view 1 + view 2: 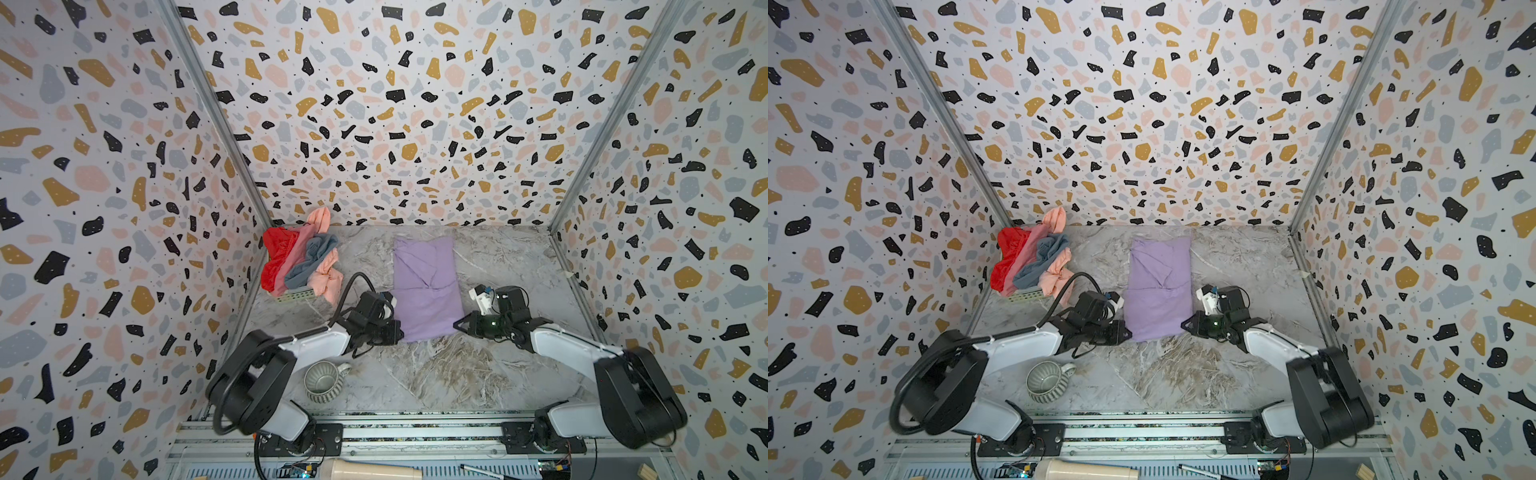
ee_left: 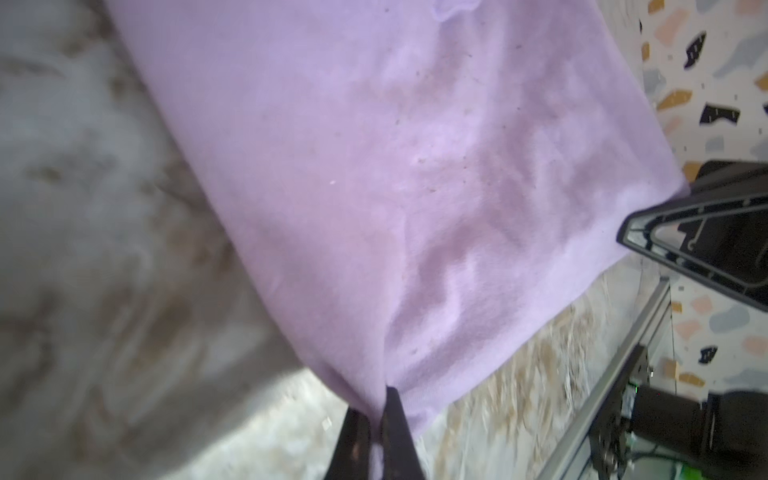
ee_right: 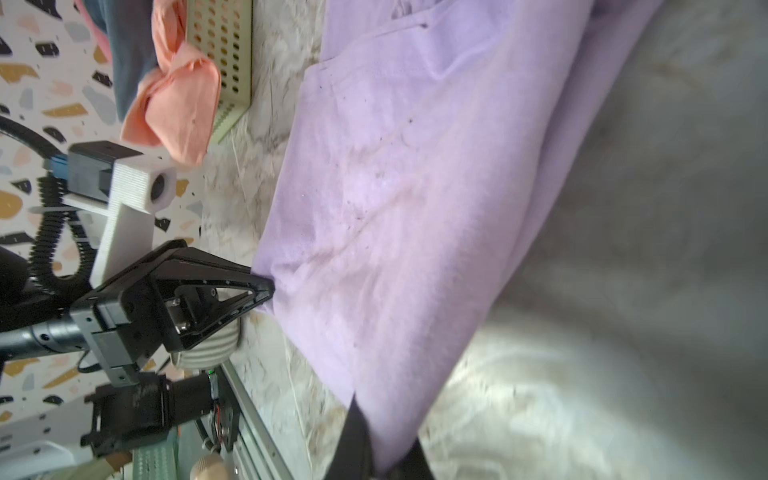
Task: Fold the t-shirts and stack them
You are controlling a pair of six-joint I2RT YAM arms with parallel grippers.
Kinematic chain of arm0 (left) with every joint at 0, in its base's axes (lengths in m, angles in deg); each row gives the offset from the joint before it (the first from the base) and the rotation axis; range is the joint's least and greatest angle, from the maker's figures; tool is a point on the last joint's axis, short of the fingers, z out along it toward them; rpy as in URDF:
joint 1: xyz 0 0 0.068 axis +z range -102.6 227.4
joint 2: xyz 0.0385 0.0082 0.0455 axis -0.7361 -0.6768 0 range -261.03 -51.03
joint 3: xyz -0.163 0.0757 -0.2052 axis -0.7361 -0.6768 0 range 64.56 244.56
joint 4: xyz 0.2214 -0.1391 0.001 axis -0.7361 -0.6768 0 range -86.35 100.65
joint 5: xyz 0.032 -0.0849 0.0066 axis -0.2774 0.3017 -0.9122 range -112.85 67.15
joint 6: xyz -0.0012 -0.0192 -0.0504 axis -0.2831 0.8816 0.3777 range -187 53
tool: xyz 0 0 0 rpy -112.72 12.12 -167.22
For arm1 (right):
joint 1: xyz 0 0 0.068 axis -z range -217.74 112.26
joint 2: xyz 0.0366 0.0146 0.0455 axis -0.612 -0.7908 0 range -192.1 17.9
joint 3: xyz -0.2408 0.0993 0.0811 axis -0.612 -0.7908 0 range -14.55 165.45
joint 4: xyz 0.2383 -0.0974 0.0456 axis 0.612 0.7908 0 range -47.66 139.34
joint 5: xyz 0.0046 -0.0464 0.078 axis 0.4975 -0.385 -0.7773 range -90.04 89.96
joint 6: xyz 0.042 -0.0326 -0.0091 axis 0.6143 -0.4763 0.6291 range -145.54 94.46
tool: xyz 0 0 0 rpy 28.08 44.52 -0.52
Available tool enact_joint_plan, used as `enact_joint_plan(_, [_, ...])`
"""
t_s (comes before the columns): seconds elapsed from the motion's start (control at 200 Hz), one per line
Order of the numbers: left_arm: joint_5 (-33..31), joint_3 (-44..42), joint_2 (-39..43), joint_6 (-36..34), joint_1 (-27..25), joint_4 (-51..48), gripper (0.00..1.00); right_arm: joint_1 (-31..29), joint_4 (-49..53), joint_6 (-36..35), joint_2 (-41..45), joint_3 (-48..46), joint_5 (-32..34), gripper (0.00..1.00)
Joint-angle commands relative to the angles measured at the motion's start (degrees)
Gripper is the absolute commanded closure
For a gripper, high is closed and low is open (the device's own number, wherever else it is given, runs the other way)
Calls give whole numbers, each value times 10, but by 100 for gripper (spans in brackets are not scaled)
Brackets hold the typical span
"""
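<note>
Your lilac t-shirt (image 1: 426,286) lies in the middle of the marble tabletop (image 1: 457,374), folded into a long narrow strip that runs from the near part of the table toward the far wall, with creases and a folded-in sleeve showing on top. Your left gripper (image 1: 402,332) sits at the strip's near-left corner. In the left wrist view its two black fingers (image 2: 395,424) are pressed together with a pinch of lilac hem between them, so it is clamped on the cloth. Your right gripper (image 1: 454,325) sits at the near-right corner, pointing in toward the left one. The right wrist view shows its jaws closed narrow on the lilac edge too, with cloth bunched between the tips. Both corners look slightly gathered where they are pinched, and the shirt's near end is lifted off the table between them, while the far part rests on it. The other shirts are well apart from it, heaped at the far left against the wall: the red shirt (image 1: 276,257) outermost, then the dusty pink shirt (image 1: 297,249), the grey-blue shirt (image 1: 311,262) and the peach shirt (image 1: 326,276) — all crumpled together over a perforated basket (image 1: 296,295), with the peach one spilling over its near-right side. A ribbed mug (image 1: 324,380) stands upright at the near left, just beside your left arm.
</note>
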State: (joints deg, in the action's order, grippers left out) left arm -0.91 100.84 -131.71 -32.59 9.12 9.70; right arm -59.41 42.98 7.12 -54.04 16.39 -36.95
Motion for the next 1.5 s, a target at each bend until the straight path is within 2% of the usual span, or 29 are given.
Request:
enact_joint_plan(0.0, [0, -39, 75, 48, -53, -37, 100, -34, 141, -4, 96, -33, 13, 99])
enact_joint_plan(0.085, [-10, -57, 134, 91, -79, -34, 100, -67, 161, 34, 172, -50, 10, 99])
enact_joint_plan(0.17, [-22, -51, 176, 104, -85, -41, 100, -83, 161, 71, 223, -58, 11, 99])
enact_joint_plan(0.26, [-36, -19, 194, 88, -85, -64, 100, -86, 140, 89, 244, -49, 13, 99])
enact_joint_plan(0.34, [-58, 16, 191, 68, -84, -78, 100, -86, 118, 80, 230, -19, 27, 99])
enact_joint_plan(0.516, [-61, 85, 140, 32, -56, -51, 100, -72, 49, 55, 129, 74, 46, 99])
enact_joint_plan(0.711, [-24, 165, 47, -8, 24, -16, 100, -23, 16, 34, 1, 176, 23, 99])
enact_joint_plan(0.921, [70, 277, -122, -33, 115, 5, 100, 41, -41, 39, -142, 254, -8, 99])
enact_joint_plan(0.986, [85, 325, -179, -38, 139, 0, 100, 56, -65, 48, -198, 295, 2, 97])
enact_joint_plan(1.091, [105, 389, -261, -28, 171, 13, 100, 75, -95, 63, -306, 388, -19, 96])
enact_joint_plan(1.186, [117, 453, -335, -24, 193, 11, 100, 87, -81, 68, -405, 486, -15, 90])
enact_joint_plan(1.221, [119, 475, -359, -16, 200, 16, 89, 93, -76, 75, -437, 521, -11, 84])
enact_joint_plan(1.276, [127, 511, -398, -7, 210, 21, 69, 102, -89, 83, -482, 563, -20, 63])
enact_joint_plan(1.296, [130, 522, -411, -1, 213, 25, 65, 104, -93, 90, -497, 575, -16, 57])
enact_joint_plan(1.341, [129, 548, -437, 9, 222, 26, 64, 110, -104, 100, -525, 600, -23, 46])
enact_joint_plan(1.366, [128, 558, -446, 14, 227, 28, 64, 113, -117, 103, -537, 610, -33, 43])
enact_joint_plan(1.497, [124, 561, -454, 52, 247, 76, 64, 123, -177, 117, -557, 619, -58, 40])
